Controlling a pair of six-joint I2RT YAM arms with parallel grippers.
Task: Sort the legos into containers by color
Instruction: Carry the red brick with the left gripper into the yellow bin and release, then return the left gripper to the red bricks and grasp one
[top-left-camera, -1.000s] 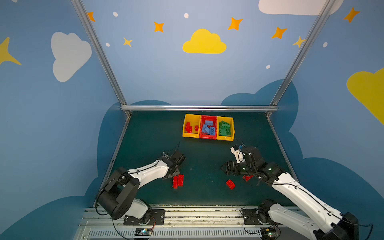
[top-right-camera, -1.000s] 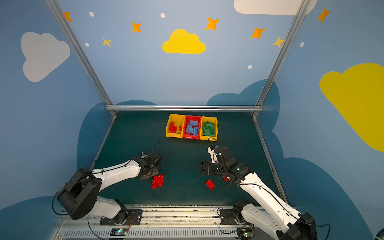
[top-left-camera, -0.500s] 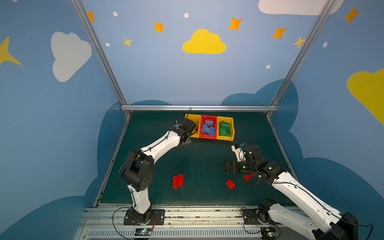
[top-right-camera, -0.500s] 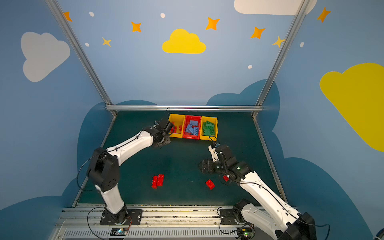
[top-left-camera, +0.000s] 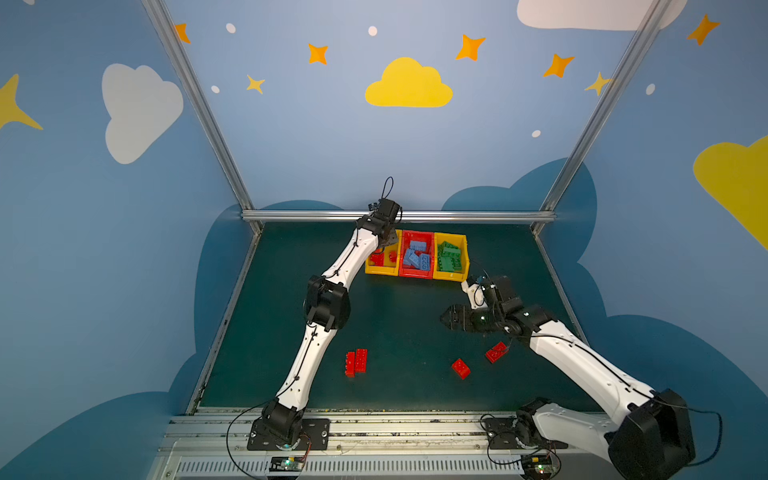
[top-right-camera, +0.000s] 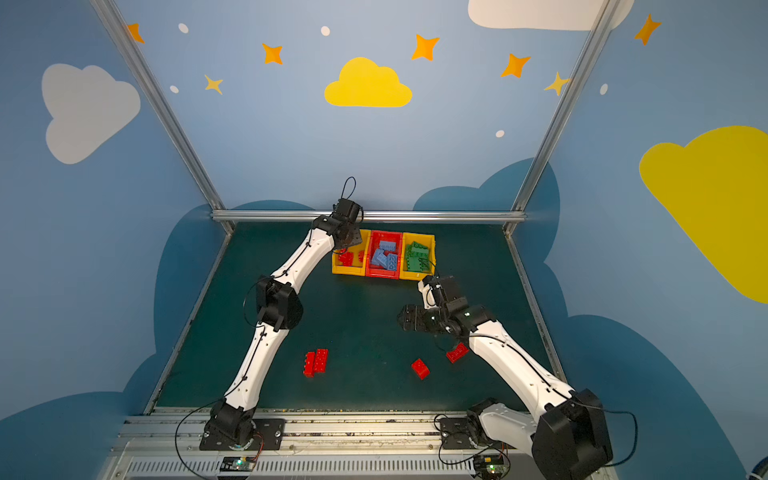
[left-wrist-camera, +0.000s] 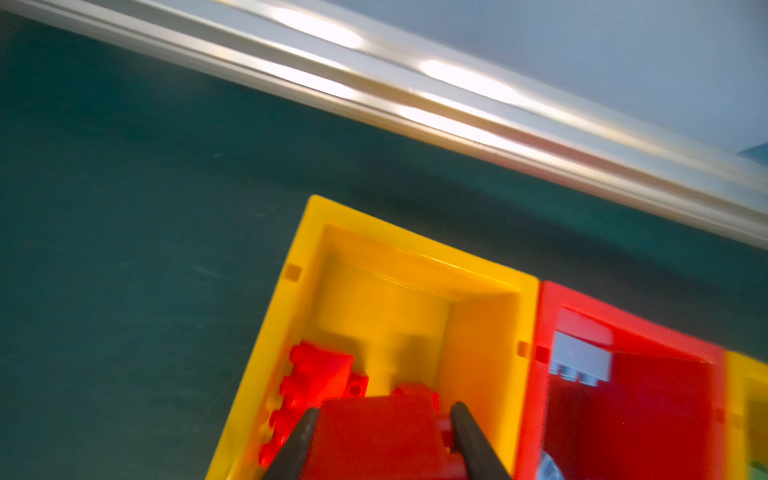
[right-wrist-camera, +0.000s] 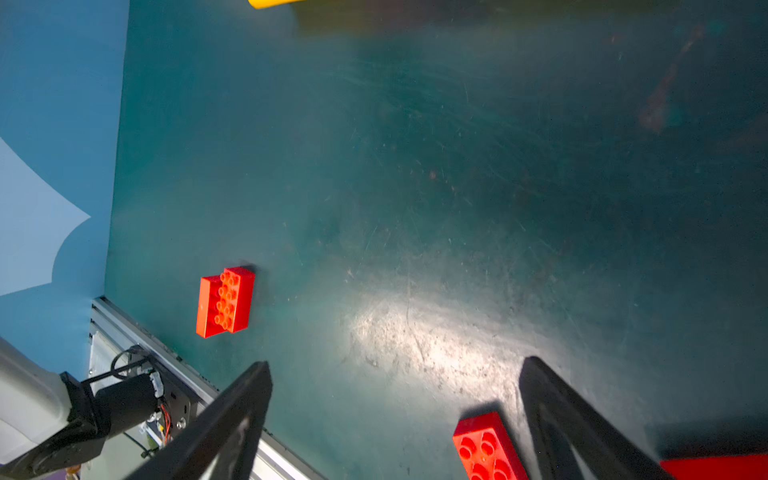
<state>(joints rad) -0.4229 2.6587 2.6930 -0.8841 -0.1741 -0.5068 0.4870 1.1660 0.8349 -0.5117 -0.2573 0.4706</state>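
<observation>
The containers stand in a row at the back: a yellow bin (top-left-camera: 374, 271) with red legos (top-left-camera: 377, 258), a red bin (top-left-camera: 415, 274) with blue legos (top-left-camera: 415, 255), and a yellow bin (top-left-camera: 451, 276) with green legos (top-left-camera: 449, 257). My left gripper (left-wrist-camera: 384, 409) hangs over the left yellow bin (left-wrist-camera: 291, 274), shut on a red lego (left-wrist-camera: 374, 436) that fills the gap between its fingers. My right gripper (right-wrist-camera: 397, 361) stands open well above the mat, nothing between its fingers; a red lego (right-wrist-camera: 486, 449) lies on the mat below. In both top views the right gripper (top-left-camera: 446, 320) (top-right-camera: 403, 320) points left.
Loose red legos lie on the green mat: two side by side (top-left-camera: 356, 362) at front left, one (top-left-camera: 460, 368) at front centre, and one (top-left-camera: 496, 352) under my right forearm. A metal rail (top-left-camera: 399, 215) runs just behind the bins.
My left arm has swung from the front left bricks up to the left yellow bin, carrying a red lego. The right gripper has barely moved.
</observation>
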